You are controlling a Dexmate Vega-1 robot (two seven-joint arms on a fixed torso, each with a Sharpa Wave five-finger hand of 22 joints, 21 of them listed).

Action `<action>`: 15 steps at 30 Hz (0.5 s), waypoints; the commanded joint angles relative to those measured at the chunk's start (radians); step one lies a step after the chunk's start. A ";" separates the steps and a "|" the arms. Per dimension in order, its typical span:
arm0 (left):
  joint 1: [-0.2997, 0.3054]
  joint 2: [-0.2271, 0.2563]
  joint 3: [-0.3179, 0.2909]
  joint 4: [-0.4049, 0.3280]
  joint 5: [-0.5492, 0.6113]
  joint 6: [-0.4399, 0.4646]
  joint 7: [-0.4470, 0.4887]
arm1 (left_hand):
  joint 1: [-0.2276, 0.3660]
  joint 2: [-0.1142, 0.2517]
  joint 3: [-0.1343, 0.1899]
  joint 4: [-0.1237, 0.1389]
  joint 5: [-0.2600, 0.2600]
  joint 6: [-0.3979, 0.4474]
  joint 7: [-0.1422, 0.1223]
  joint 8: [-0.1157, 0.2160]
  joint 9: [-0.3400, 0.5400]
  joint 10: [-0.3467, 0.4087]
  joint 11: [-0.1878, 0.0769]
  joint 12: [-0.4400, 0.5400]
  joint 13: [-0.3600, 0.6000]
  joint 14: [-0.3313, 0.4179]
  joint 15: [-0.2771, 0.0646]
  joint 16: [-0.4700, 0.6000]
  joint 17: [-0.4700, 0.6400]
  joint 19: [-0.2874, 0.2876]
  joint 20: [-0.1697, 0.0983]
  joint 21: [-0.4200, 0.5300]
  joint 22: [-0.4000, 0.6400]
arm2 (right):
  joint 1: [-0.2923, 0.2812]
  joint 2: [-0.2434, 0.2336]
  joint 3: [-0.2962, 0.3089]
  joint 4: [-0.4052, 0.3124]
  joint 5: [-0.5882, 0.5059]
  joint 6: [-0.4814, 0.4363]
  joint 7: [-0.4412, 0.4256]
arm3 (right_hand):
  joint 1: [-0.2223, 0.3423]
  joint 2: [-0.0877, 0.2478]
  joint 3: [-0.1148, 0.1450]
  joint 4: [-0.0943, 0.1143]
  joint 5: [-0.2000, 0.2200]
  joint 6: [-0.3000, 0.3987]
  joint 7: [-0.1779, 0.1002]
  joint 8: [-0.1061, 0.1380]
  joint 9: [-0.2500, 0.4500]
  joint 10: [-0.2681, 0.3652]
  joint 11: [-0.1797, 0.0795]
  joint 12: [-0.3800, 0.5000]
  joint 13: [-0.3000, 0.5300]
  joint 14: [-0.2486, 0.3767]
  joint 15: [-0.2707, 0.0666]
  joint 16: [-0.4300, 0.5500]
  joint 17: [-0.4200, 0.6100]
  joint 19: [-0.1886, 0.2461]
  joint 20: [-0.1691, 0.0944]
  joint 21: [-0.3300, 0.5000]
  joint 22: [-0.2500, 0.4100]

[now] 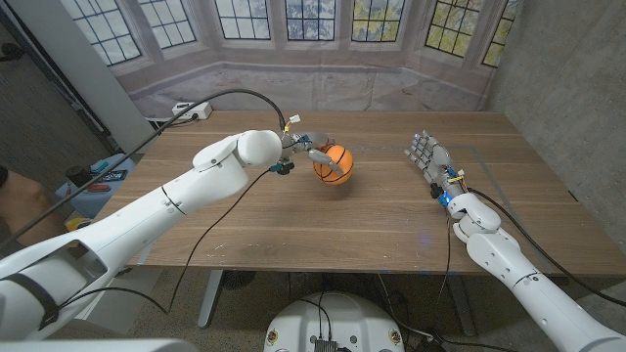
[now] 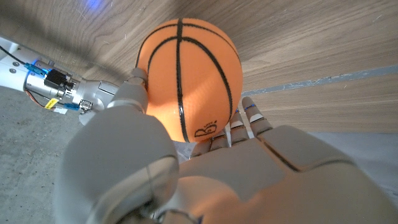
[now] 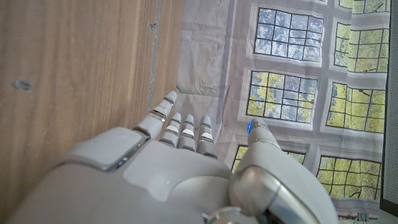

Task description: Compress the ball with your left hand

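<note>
- One orange ball (image 1: 333,164) sat mid-tabletop (image 1: 391,215) in the head view, the left hand (image 1: 305,150) wrapped on it; the right hand (image 1: 427,154) stood well apart, fingers spread, holding nothing.
- Left wrist view: the ball lay between thumb and fingers (image 2: 252,121), squarely ahead of the palm; no dent was visible yet.
- Right wrist view: the right hand held nothing.

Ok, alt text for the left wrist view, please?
The left hand holds an orange ball with black seams against the wooden table, thumb on one side and fingers on the other.
</note>
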 commanded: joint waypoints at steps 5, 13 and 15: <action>0.039 0.005 -0.044 0.010 -0.188 0.003 0.137 | 0.008 0.008 -0.005 -0.004 0.007 0.023 -0.004 0.008 0.007 0.018 0.000 0.013 0.007 0.020 -0.007 0.009 0.004 0.016 -0.002 0.012 0.003 | -0.008 -0.004 -0.006 -0.014 -0.005 -0.002 -0.002 | -0.004 -0.001 -0.003 -0.003 0.001 0.008 -0.005 0.000 0.003 -0.004 0.005 0.005 0.006 0.000 0.004 0.005 0.004 0.002 0.005 0.008 0.002; 0.083 -0.017 -0.086 0.038 -0.289 -0.033 0.232 | 0.013 0.002 -0.015 -0.007 0.007 0.058 -0.010 0.019 0.012 0.048 -0.013 0.030 0.013 0.050 -0.021 0.021 0.006 0.041 -0.012 0.025 0.004 | -0.005 -0.002 -0.010 -0.011 -0.006 -0.003 0.000 | -0.004 -0.001 -0.003 -0.003 0.001 0.010 -0.004 0.000 0.003 -0.003 0.004 0.005 0.006 0.000 0.005 0.005 0.003 0.002 0.006 0.008 0.002; 0.082 -0.020 -0.085 0.045 -0.304 -0.035 0.242 | 0.013 0.001 -0.016 -0.007 0.007 0.061 -0.011 0.020 0.012 0.049 -0.013 0.031 0.014 0.051 -0.023 0.021 0.006 0.043 -0.016 0.026 0.004 | -0.003 -0.002 -0.012 -0.010 -0.006 -0.005 0.000 | -0.004 -0.001 -0.003 -0.003 0.001 0.010 -0.004 0.000 0.003 -0.003 0.004 0.005 0.006 0.000 0.005 0.005 0.003 0.002 0.005 0.008 0.002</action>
